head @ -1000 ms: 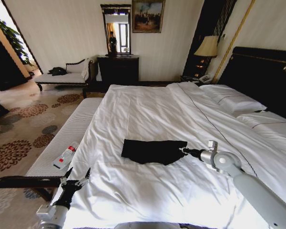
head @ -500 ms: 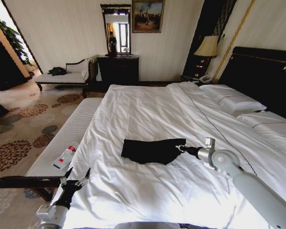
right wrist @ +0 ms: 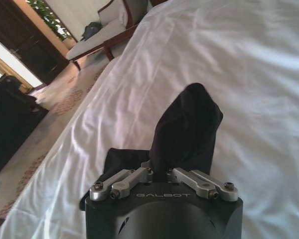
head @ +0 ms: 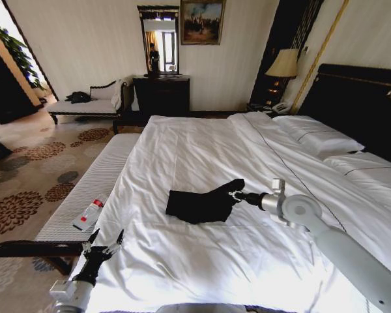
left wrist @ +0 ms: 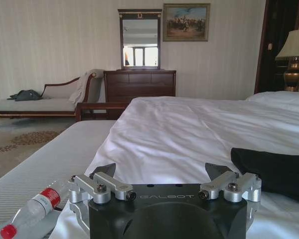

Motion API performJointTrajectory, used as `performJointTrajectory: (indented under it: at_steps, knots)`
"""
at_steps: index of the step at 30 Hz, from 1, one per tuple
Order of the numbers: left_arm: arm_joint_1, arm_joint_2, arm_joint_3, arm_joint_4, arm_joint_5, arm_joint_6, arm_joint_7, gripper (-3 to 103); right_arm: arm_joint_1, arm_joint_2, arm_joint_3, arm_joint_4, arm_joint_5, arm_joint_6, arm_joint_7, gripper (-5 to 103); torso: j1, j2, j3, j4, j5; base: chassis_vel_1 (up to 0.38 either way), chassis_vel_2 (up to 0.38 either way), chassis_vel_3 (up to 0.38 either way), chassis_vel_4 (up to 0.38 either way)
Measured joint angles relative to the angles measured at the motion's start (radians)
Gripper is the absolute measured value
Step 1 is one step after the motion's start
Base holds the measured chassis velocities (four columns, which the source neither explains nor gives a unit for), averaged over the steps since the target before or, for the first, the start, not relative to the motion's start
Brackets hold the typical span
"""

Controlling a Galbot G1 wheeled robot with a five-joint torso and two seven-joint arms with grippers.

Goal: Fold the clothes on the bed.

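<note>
A black T-shirt [head: 201, 204] lies bunched on the white duvet [head: 260, 169] of a double bed [head: 358, 98], near the middle of its near half. Its right edge is drawn up into a peak, pinched in the closed fingers of the robot's right gripper [head: 232, 193], which meets the cloth from the 3 o'clock side. In the right wrist view the same dark cloth [right wrist: 187, 127] rises in a fold straight out from between the gripper's [right wrist: 159, 175] fingers, the rest trailing onto the duvet. The left gripper [head: 104, 244] hangs at about 8 o'clock from the shirt, well apart from it, over the bed's near left corner beside a narrow white bench [head: 85, 195], its fingers spread wide and holding nothing. A plastic bottle with a red label [head: 90, 213] lies on that bench. From the left wrist, the shirt [left wrist: 274, 169] shows as a low dark mound beyond the open fingers [left wrist: 109, 185]. A second ago the shirt's right edge lay flatter and farther right; the right gripper has since carried it up and leftward over the rest of the garment, while the left arm has stayed put.
</note>
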State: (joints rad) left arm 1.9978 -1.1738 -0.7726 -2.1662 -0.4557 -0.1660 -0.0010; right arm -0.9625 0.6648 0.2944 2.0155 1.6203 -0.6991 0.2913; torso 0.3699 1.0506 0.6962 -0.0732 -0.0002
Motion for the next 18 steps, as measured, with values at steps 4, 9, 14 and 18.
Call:
performJointTrajectory:
  at_steps: [4, 9, 14, 18]
  knots:
    - [0.0, 0.0, 0.0, 0.0, 0.0, 0.0, 0.0, 100, 0.032, 0.025, -0.058, 0.003, 0.004, -0.002, 0.003, 4, 0.0, 0.0, 0.0, 0.0, 0.0001, 0.0, 0.0, 0.0, 0.0]
    - [0.0, 0.0, 0.0, 0.0, 0.0, 0.0, 0.0, 100, 0.103, 0.078, -0.153, -0.024, -0.013, -0.005, 0.008, 4, 0.0, 0.0, 0.0, -0.0001, 0.0001, 0.0, 0.0, 0.0, 0.0]
    - [0.0, 0.0, 0.0, 0.0, 0.0, 0.0, 0.0, 100, 0.24, 0.123, -0.276, -0.056, 0.0, -0.009, 0.022, 4, 0.0, 0.0, 0.0, 0.0002, -0.0002, 0.0, 0.0, 0.0, 0.0]
    - [0.0, 0.0, 0.0, 0.0, 0.0, 0.0, 0.0, 100, 0.304, 0.172, -0.343, -0.103, 0.003, -0.01, 0.035, 4, 0.0, 0.0, 0.0, 0.0, 0.0, 0.0, 0.0, 0.0, 0.0]
